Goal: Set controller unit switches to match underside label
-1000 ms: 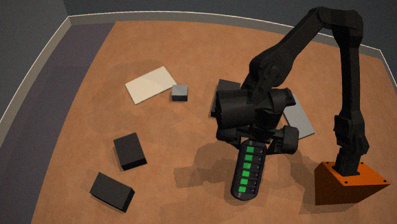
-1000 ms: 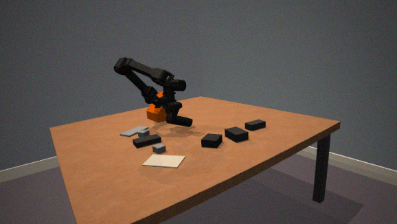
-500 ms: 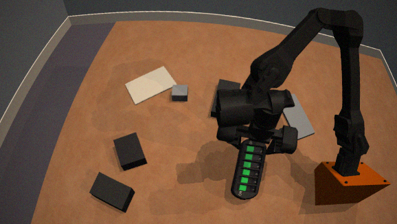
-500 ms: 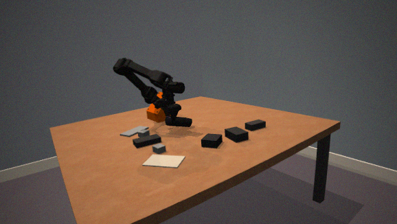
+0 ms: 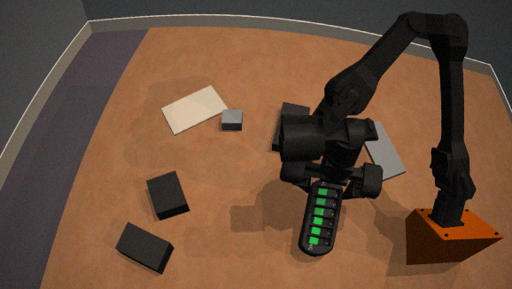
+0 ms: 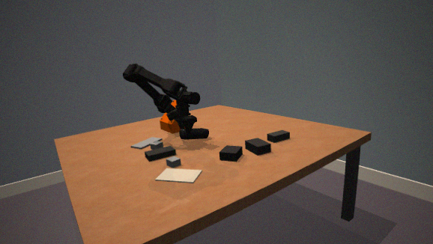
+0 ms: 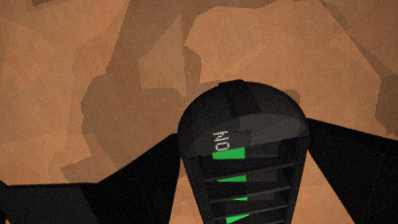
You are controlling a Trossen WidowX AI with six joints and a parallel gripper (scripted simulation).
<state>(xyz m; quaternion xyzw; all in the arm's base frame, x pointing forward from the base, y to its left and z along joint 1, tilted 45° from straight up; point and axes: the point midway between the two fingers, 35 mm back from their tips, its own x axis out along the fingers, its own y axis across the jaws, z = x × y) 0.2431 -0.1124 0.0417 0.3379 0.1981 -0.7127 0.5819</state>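
Note:
The dark grey controller unit (image 5: 320, 222) (image 6: 198, 133) (image 7: 245, 120) is held off the bench, with its shadow below. Its switch side faces the top view, showing a row of rockers with green ends on the left and dark ends on the right. "ON" is printed by the end of the row in the wrist view. Which ends are pressed down is too small to tell. My gripper (image 5: 326, 190) (image 7: 239, 133) is shut on the unit, a finger on each long side near one end. The underside label is hidden.
A cream plate (image 5: 195, 111) (image 6: 179, 176), small grey block (image 5: 231, 118) (image 6: 173, 161), dark block (image 5: 296, 109) (image 6: 160, 153) and grey plate (image 5: 386, 155) (image 6: 144, 143) lie around the arm. More dark blocks (image 5: 167, 195) (image 6: 231, 153) lie farther off. The orange base (image 5: 471, 228) (image 6: 169, 125) carries the arm.

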